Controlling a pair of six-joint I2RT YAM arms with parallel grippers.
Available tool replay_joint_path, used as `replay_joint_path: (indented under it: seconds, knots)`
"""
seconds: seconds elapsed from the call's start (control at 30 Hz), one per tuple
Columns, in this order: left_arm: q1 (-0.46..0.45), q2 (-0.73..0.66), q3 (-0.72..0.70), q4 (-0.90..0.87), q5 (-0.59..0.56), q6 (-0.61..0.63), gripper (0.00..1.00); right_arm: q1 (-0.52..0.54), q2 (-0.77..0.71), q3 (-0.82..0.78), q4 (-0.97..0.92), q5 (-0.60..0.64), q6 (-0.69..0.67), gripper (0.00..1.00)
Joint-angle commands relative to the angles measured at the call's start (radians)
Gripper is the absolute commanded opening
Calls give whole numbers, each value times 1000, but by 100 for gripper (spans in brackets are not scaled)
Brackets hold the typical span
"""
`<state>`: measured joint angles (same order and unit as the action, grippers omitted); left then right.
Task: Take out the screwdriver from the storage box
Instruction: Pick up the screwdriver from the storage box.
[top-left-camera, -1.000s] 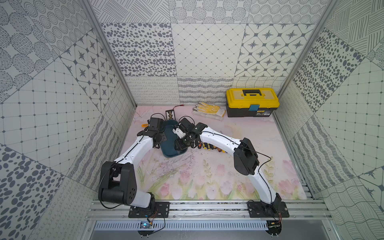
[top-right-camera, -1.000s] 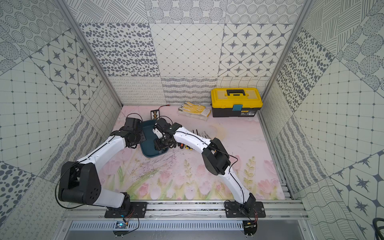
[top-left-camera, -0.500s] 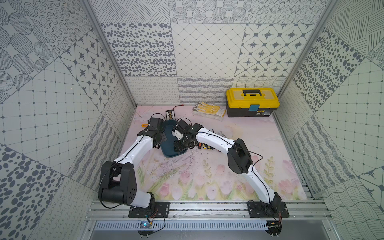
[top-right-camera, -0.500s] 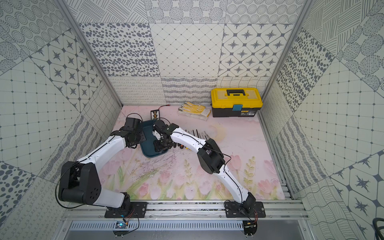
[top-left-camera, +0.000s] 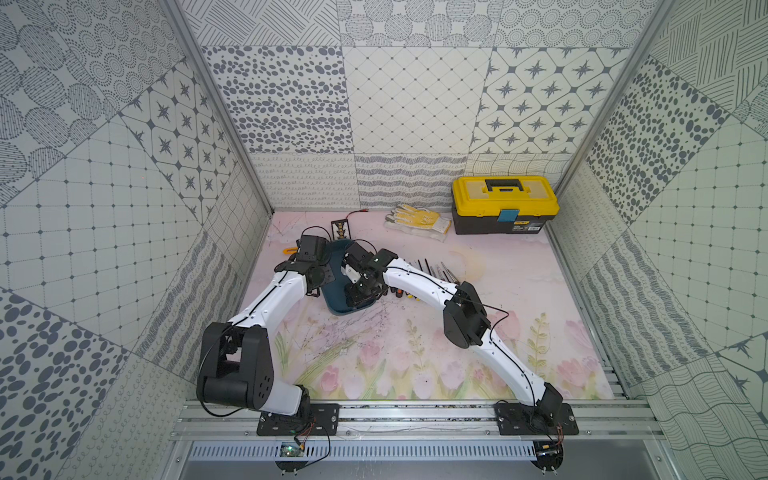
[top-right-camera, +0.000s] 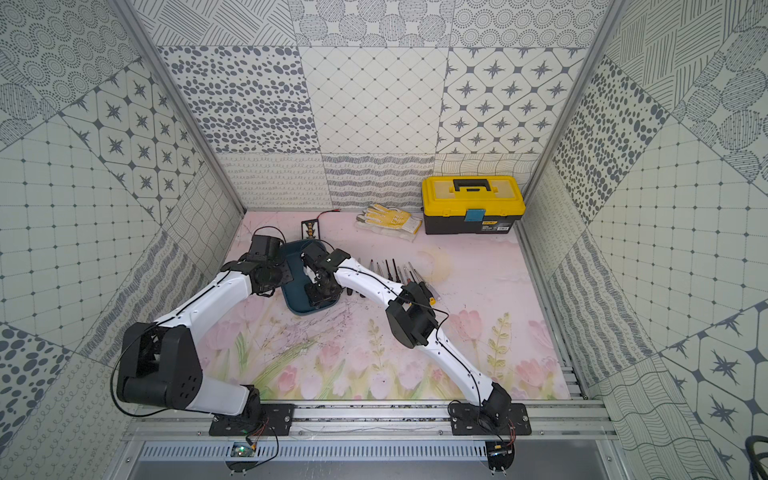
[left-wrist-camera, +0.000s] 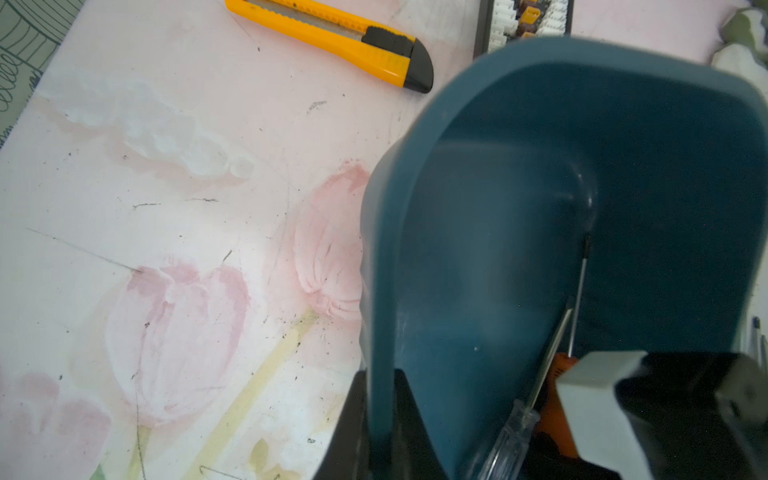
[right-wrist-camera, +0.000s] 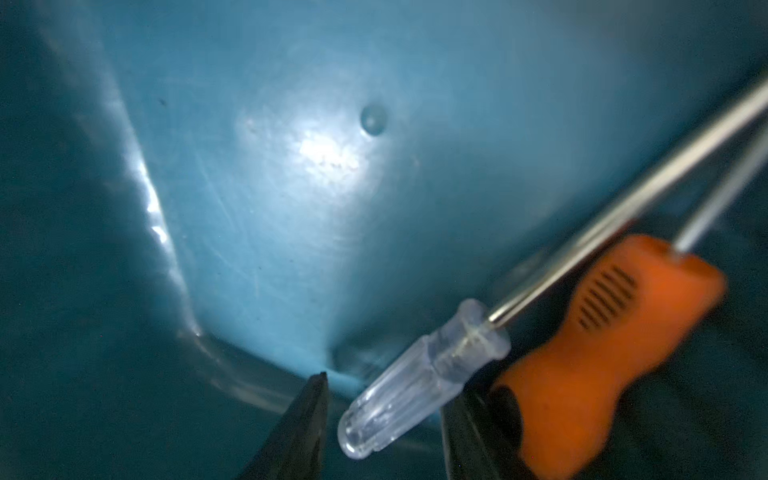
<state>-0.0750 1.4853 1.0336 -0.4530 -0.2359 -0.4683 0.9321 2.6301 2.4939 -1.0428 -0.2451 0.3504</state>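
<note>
Box (top-left-camera: 335, 308) sitting near the table's far-left corner. Left gripper (left-wrist-camera: 380, 401) pinching its left wall. Right gripper (right-wrist-camera: 386, 395) reaching inside, jaws parted, straddling the clear screwdriver (right-wrist-camera: 415, 384). Orange screwdriver (right-wrist-camera: 602, 332) crowding just beside it, along the opposite wall.

Knife (left-wrist-camera: 332, 29) and board (left-wrist-camera: 523, 12) lying just beyond the box, a tool row (top-left-camera: 419, 272) just right of it. Gloves (top-left-camera: 417, 220) and toolbox (top-left-camera: 505, 203) sitting along the far edge. Bare mat stretching toward the near edge.

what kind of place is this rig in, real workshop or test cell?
Likely a staged robot test cell: patterned wall panels box it in, the left arm and right arm are bolted to an aluminium rail, and a yellow toolbox and work gloves sit on a floral mat.
</note>
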Motion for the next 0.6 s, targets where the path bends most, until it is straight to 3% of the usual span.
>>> replay_joint_path:
  seconds: [0.0,0.13,0.57]
  knots:
    - [3,1,0,51,9,-1,0,4,46,33,-25,-30,6,47]
    - [2,2,-2,51,9,-1,0,4,54,31,-25,-30,-1,43]
    - [3,2,0,47,-1,-4,0,4,0,-23,-2,7,-38,0]
